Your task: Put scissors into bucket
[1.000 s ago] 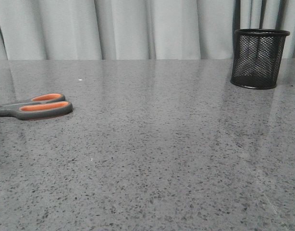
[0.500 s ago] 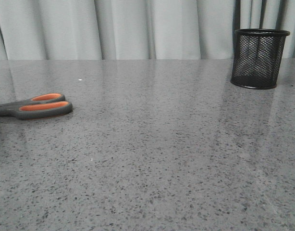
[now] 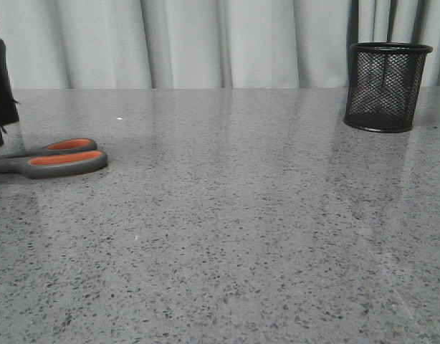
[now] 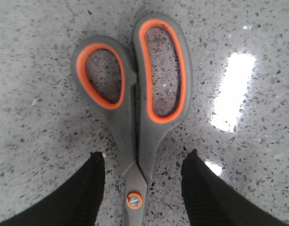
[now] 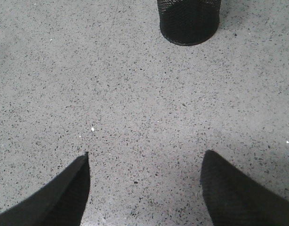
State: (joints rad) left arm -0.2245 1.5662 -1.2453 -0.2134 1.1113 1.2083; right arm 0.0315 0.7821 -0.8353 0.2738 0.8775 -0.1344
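Two views now show the left gripper (image 4: 142, 165): absent from the front view half a second ago, now a dark shape at its left edge, just above the scissors (image 3: 51, 158). Fingers spread wide, straddling the grey shanks near the pivot screw (image 4: 134, 200), nothing held. Scissors flat on the table (image 3: 241, 236), far left; bucket (image 3: 387, 86) upright, far right, well apart. Grasp likely imminent. Right gripper (image 5: 144, 181) open too, idle, facing the bucket

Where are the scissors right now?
The scissors lie flat at the table's left edge in the front view, far from the bucket, between the open left pincer's fingers.
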